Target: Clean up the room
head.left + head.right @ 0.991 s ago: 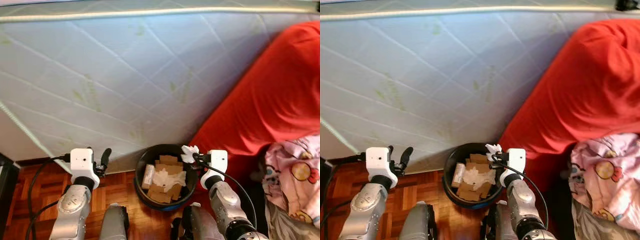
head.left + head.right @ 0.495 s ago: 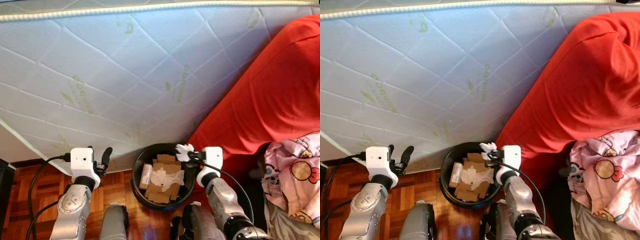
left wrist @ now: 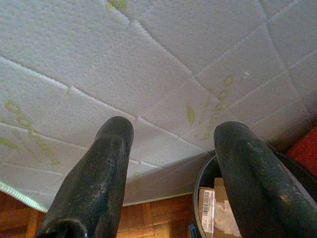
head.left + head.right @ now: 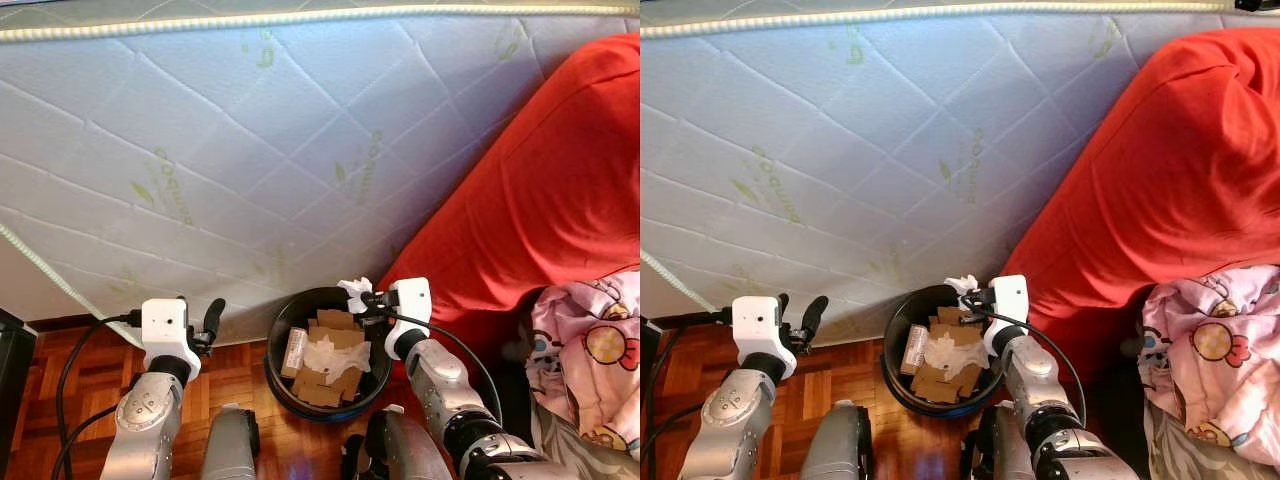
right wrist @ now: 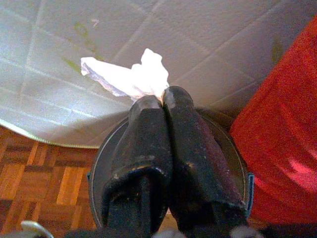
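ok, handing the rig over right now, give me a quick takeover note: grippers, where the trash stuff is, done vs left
Right gripper: shut on a crumpled white tissue, held over the far rim of the black bin.
Left gripper: open, empty, raised beside the bin and facing the upright mattress.
Bin: on the wood floor between the mattress and the red cover; it already holds cardboard scraps, white paper and a small box.
Done: tissue carried to the bin.
Left: open the right gripper so the tissue drops in, then look for more trash.
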Available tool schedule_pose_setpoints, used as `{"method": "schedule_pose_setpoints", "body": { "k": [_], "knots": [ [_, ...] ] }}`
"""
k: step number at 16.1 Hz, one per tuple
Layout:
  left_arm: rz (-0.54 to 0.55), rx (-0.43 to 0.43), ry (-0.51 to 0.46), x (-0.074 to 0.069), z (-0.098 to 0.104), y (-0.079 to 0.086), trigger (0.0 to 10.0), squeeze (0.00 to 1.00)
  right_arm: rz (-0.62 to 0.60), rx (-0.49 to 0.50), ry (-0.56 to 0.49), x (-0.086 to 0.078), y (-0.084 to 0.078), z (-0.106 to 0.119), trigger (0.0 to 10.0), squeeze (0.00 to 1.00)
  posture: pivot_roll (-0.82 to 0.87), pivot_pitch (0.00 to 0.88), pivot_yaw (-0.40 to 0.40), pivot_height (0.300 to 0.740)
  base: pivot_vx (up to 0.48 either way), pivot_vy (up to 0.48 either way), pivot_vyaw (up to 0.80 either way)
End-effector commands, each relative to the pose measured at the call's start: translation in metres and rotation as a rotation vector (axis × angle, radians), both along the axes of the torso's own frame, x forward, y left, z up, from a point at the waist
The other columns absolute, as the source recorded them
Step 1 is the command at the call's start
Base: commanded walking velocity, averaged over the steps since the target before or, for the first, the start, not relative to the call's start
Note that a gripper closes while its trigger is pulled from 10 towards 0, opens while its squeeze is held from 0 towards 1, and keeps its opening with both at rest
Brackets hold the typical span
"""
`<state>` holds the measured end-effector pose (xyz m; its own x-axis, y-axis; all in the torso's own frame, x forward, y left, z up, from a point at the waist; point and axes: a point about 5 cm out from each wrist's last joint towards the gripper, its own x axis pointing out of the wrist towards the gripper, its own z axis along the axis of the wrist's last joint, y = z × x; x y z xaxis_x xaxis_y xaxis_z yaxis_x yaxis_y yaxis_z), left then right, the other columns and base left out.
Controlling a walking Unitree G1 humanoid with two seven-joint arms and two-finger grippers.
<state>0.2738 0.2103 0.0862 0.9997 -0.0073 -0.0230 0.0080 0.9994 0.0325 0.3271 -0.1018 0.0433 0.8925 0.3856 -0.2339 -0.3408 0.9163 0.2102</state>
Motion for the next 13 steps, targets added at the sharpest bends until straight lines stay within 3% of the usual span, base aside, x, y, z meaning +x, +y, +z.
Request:
{"method": "schedule_pose_setpoints", "body": {
  "k": [1, 11, 13],
  "knots": [
    [0.006, -0.017, 0.014, -0.0034, -0.0027, -0.0009, 10.0, 0.0, 0.018, -0.021, 0.043, -0.0072, 0.0, -0.0103, 10.0, 0.0, 0.11, 0.267, -0.069, 0.623, 0.255, 0.0, 0.0],
    [0.008, -0.026, 0.011, -0.004, -0.0015, -0.0021, 10.0, 0.0, 0.071, -0.022, 0.075, -0.0114, 0.0052, -0.0152, 10.0, 0.0, 0.11, 0.281, -0.075, 0.623, 0.303, 0.0, 0.0],
    [0.007, -0.027, 0.007, -0.0036, -0.0007, -0.0027, 10.0, 0.0, 0.075, -0.023, 0.076, -0.0116, 0.0052, -0.0153, 10.0, 0.0, 0.11, 0.281, -0.076, 0.623, 0.0, 0.0, 0.0]
  ]
}}
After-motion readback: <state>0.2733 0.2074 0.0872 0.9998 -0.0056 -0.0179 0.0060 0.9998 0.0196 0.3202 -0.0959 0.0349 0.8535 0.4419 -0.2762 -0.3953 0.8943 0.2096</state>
